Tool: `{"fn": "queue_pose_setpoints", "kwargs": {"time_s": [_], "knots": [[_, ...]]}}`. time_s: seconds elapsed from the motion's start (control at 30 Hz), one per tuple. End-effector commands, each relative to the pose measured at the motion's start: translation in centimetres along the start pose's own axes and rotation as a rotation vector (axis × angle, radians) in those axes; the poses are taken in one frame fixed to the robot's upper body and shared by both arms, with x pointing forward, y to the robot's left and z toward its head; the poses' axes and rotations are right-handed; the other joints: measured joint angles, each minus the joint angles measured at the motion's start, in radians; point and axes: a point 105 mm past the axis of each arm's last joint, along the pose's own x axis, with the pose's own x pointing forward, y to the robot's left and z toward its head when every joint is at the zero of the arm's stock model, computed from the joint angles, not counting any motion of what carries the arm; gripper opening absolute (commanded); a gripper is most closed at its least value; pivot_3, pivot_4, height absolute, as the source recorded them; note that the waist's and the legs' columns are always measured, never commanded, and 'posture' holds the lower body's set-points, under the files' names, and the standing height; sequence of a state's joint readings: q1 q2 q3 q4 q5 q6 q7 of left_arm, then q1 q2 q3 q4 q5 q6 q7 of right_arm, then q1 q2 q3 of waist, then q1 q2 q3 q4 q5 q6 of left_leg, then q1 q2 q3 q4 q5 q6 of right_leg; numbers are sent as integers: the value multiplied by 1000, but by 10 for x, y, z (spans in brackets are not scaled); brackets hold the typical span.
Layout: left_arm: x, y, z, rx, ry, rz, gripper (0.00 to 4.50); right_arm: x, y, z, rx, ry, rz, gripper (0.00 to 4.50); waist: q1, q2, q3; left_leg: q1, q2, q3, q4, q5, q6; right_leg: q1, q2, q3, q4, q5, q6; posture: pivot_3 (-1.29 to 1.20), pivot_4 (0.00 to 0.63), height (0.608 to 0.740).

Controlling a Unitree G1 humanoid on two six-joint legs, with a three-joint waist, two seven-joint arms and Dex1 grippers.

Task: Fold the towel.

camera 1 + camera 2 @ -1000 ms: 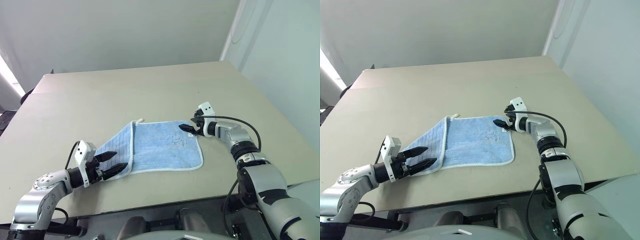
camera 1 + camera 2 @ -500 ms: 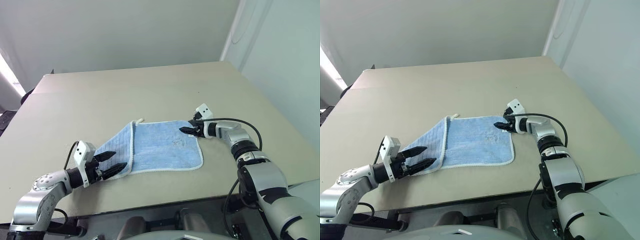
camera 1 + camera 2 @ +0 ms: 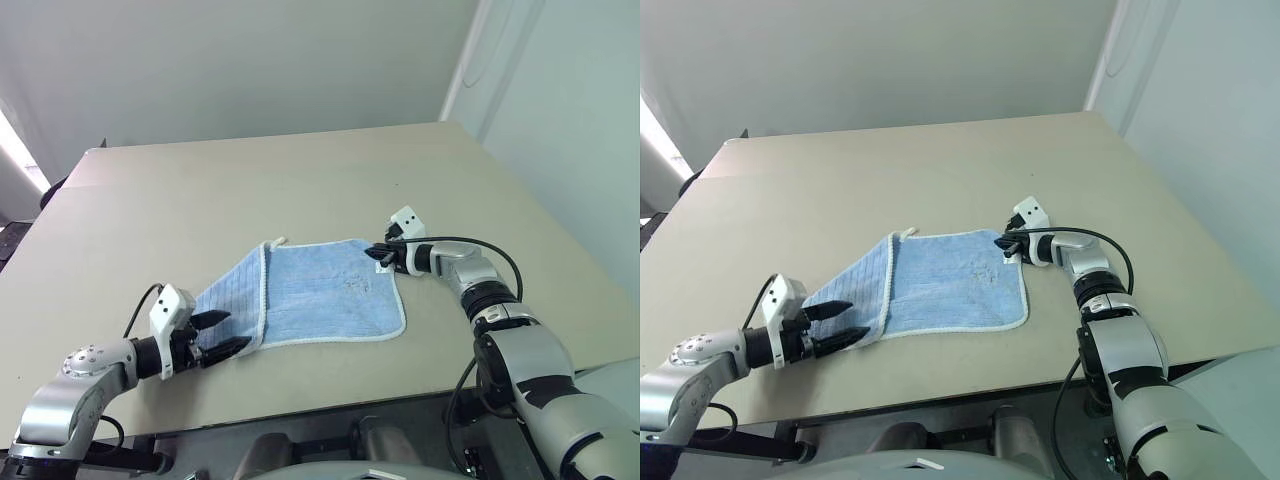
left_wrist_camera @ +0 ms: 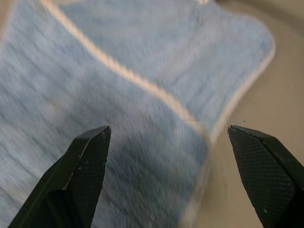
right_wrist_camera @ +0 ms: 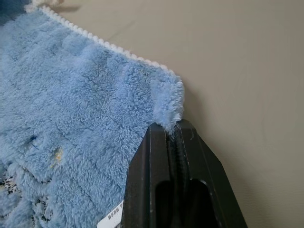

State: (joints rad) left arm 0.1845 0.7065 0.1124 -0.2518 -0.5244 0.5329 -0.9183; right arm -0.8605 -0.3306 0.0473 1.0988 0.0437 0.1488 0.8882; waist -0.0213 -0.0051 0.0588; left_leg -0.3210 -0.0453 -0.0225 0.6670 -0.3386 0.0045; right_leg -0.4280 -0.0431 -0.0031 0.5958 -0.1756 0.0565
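**Towel fold: right corner pinched, left not yet gripped**

Status for you, as it stands.

- The towel [image 3: 312,293] lies mostly flat near the middle of the surface [image 3: 300,180], closer to the near edge. Its left end is already doubled over on a diagonal, so a ribbed flap with white edging sits on top of the main panel. A small white loop pokes out at the far corner [image 3: 281,241].
- Right hand [image 3: 379,255]: fingers fully closed, clamped on the far right corner of the towel. The right wrist view shows the terry edge bunched up right at the closed tips [image 5: 173,130], so this reads as a real pinch, not a near miss. A small white label lies on the cloth just beside the fingers.
- Left hand [image 3: 222,333]: fingers spread wide, holding nothing. It hovers low at the near left tip of the folded flap. The left wrist view shows cloth lying between the two open fingers [image 4: 88,156], but they have not closed on it.

Progress, my read: early. One grip is set, and the only fold in place is the skewed left flap, which doesn't look like a clean half.

Left to do, as I judge it:
- close the left hand on its corner
- lift both ends and carry one edge across to the opposite edge
- line up the white edging, lay it down, release

Watch the right pinch: it's on very little cloth and could slip once you lift.
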Motion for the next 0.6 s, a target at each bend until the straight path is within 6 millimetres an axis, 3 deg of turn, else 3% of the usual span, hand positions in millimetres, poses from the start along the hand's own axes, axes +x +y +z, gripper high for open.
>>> {"fn": "queue_pose_setpoints", "kwargs": {"time_s": [0.03, 0.27, 0.43, 0.6], "knots": [[9, -9, 4, 59, 4, -25, 4170, 1, 1, 13, -16, -49, -2, 38, 2, 0, 0, 0, 0, 0, 0, 0, 0, 0, 0, 0, 0, 0, 0, 0, 0, 740], [21, -7, -3, 82, 25, -1, 4170, -1, -1, 12, -11, -49, -17, 38, 3, 3, -2, 1, 0, 0, 0, 0, 0, 1, 0, 0, 0, 0, 0, 0, 0, 740], [21, -5, -2, 86, 25, -3, 3021, -2, -3, 9, -9, -47, -24, 0, 2, 4, -3, 1, 0, 0, 0, 0, 0, 1, 0, 0, 0, 0, 0, 0, 0, 740], [18, -5, -3, 91, 30, -13, 1287, -4, -4, 8, -3, -50, -33, 0, 2, 4, -3, 1, 0, 0, 0, 0, 0, 1, 0, 0, 0, 0, 0, 0, 0, 740]]}}
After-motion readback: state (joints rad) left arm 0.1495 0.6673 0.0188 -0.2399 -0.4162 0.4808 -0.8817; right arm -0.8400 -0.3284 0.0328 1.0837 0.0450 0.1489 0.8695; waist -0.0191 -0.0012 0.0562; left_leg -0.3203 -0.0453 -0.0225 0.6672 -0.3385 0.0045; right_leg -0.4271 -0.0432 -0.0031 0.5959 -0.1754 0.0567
